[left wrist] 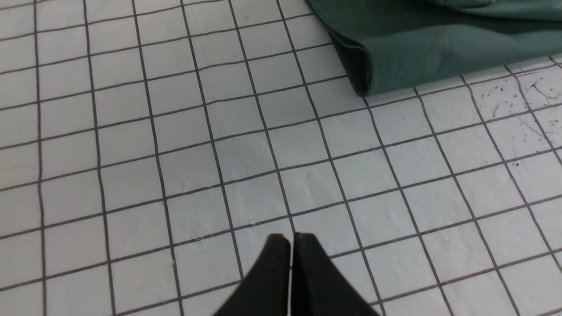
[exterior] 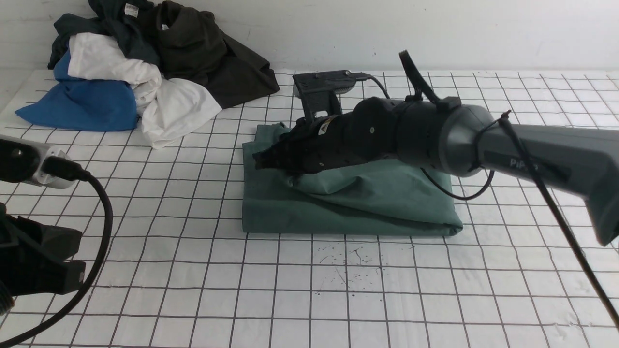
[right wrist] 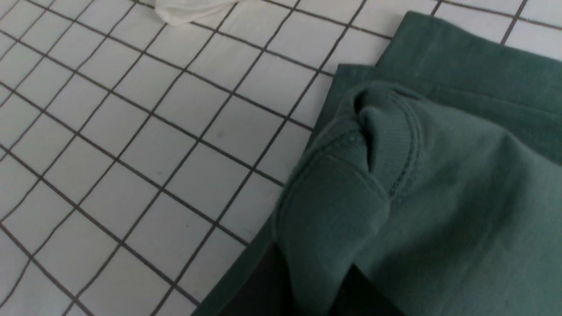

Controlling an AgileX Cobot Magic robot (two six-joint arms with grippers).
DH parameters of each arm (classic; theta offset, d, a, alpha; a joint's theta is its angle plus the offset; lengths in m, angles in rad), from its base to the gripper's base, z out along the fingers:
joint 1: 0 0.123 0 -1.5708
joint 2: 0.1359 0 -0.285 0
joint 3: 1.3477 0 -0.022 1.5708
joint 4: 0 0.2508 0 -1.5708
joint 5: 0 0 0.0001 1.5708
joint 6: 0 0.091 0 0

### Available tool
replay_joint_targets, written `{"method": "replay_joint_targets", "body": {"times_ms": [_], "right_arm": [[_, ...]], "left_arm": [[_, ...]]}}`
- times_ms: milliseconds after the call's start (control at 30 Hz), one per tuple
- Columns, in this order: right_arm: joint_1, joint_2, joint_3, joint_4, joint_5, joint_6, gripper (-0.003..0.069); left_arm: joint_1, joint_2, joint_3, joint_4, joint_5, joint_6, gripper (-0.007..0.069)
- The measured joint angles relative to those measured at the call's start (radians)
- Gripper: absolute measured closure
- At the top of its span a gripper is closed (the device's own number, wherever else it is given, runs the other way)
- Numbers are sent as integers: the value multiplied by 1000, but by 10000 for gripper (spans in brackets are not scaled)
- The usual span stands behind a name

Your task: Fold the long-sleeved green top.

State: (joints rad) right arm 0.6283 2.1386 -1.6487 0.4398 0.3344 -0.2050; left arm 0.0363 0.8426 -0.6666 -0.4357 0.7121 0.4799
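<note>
The green long-sleeved top (exterior: pixel 348 203) lies folded mid-table; my right gripper (exterior: pixel 263 159) pinches a ribbed fold over its left edge, I judge to lay it flat. My left gripper (left wrist: pixel 291 245) waits aside, jaws together.

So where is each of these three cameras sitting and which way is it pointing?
Front view: between the arms, facing forward over the gridded table; both arms show.
Left wrist view: looks down past the shut left gripper at bare grid.
Right wrist view: close over the right gripper, fabric between its fingers.
All three share the green long-sleeved top.
</note>
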Motion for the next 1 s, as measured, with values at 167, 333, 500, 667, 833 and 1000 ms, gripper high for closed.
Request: {"method": "replay_joint_targets", "body": {"times_ms": [167, 333, 500, 667, 833, 1000], "right_arm": [[7, -1, -33, 19, 4, -7, 412], [7, -2, -87, -1, 71, -57, 373], [7, 28, -94, -25, 78, -75, 477], [9, 139, -97, 28, 55, -80, 629], [17, 133, -107, 87, 48, -159, 670], [17, -14, -203, -24, 196, -294, 673]], "left_arm": [[0, 1, 0, -2, 1, 0, 631], [0, 1, 0, -2, 13, 0, 631], [0, 1, 0, -26, 23, 9, 631], [0, -15, 0, -163, 28, 176, 631], [0, -99, 0, -323, 55, 415, 631], [0, -213, 45, -370, 26, 535, 631]]}}
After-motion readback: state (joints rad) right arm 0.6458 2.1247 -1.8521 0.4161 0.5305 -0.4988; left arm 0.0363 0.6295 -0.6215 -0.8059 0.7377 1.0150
